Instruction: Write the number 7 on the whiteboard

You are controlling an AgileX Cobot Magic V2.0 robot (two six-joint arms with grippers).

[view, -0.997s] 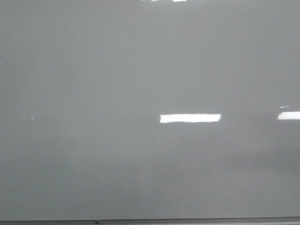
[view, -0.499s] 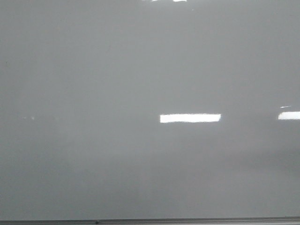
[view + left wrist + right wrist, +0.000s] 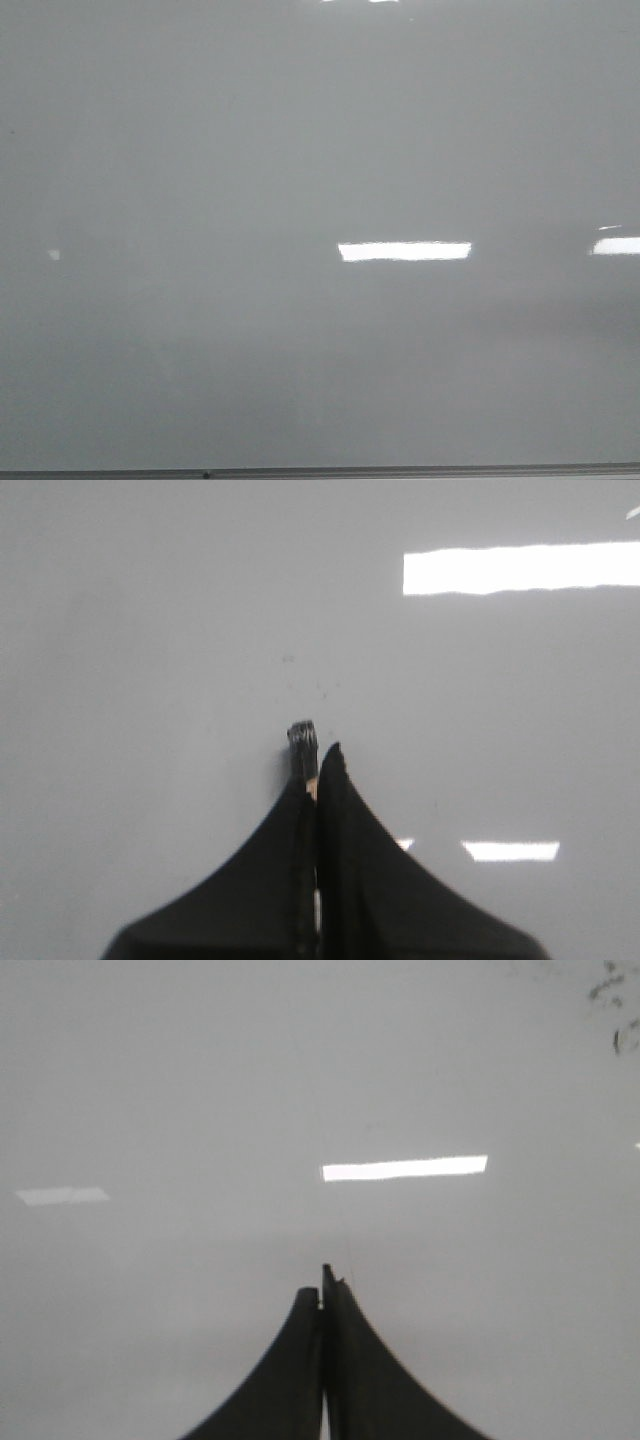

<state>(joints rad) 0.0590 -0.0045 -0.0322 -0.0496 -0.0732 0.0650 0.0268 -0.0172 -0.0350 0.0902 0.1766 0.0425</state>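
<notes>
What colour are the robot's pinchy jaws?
Black. Both the left gripper and right gripper show black jaws against the glossy pale grey whiteboard, clearest in the left wrist view.

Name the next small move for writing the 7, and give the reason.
Probably ease the left gripper toward the whiteboard until the dark tip pinched between its fingers touches. No stroke shows on the board in the front view, so the top bar is not yet drawn.

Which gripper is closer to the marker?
Left. The left gripper is shut on the marker, whose tip pokes out in front; the right gripper is shut with no marker in its view.
</notes>
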